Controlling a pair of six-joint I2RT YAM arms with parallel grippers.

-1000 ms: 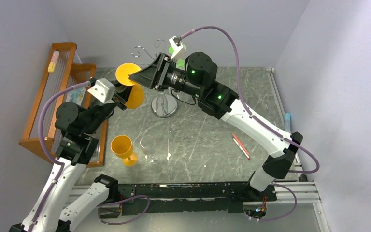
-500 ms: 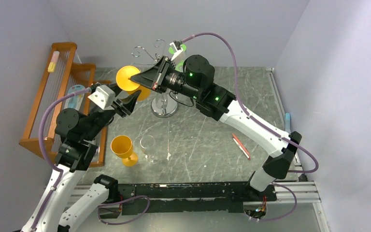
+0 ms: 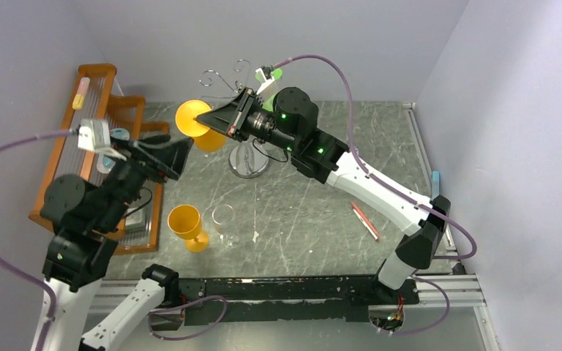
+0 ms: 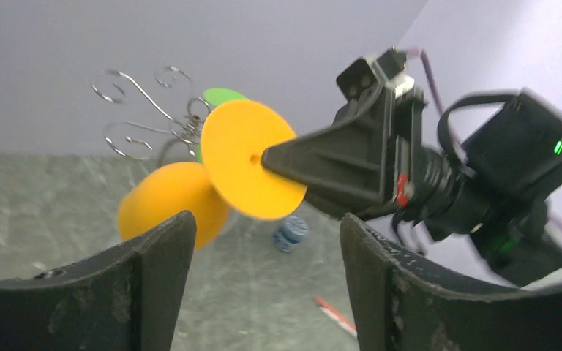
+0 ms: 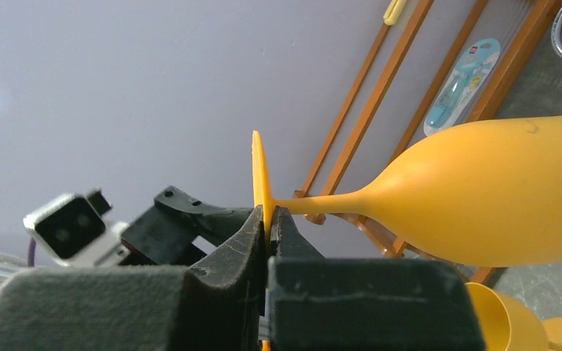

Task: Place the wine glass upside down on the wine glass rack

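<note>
Right gripper [image 5: 269,219] clamps orange wine glass [image 5: 483,190] by its foot.
Bowl juts sideways beyond the fingertips; left gripper [image 4: 263,234], jaws apart, faces it.

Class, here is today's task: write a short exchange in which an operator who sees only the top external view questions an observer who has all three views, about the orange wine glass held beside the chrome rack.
Operator: From above, I can't tell where the right tool grips the orange wine glass. Which part is it?
Observer: The right wrist view shows its fingers pinching the edge of the flat foot, not the stem.
Operator: Is the left tool touching the glass?
Observer: No. The left wrist view shows its fingers standing wide apart with nothing gripped, and the glass lies beyond their tips.
</note>
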